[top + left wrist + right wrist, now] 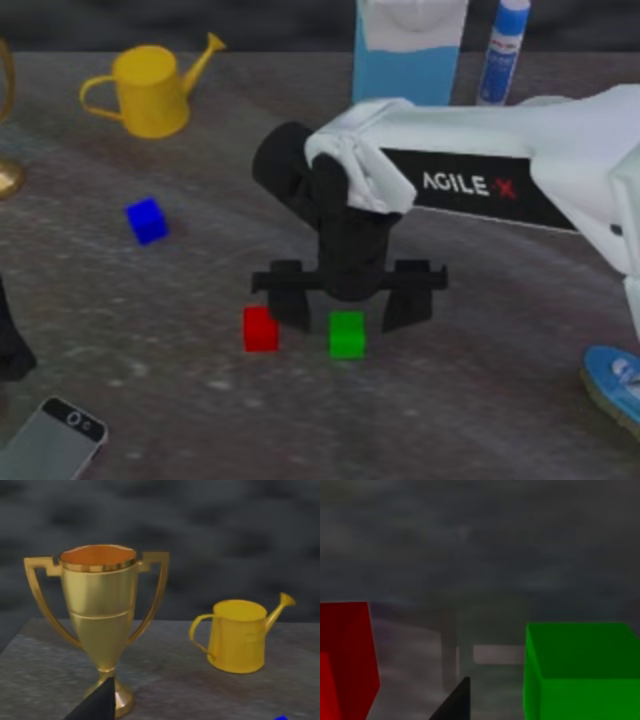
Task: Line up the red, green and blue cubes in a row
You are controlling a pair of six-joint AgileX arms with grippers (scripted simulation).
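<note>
Our right gripper [347, 308] hangs released, fingers spread either side of the small bright green cube [347, 334], just right of the small red cube [261, 329]. Only our top view shows the deep blue cube [146, 220], well apart at left; our left wrist view best shows a gold trophy cup [100, 615].

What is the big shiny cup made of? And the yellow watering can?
The trophy cup looks like polished gold metal: bright reflections run down its bowl and handles. The yellow watering can looks duller, probably painted metal or plastic, with one flat colour and only soft highlights. These are rendered surfaces, so that is a guess.
</note>
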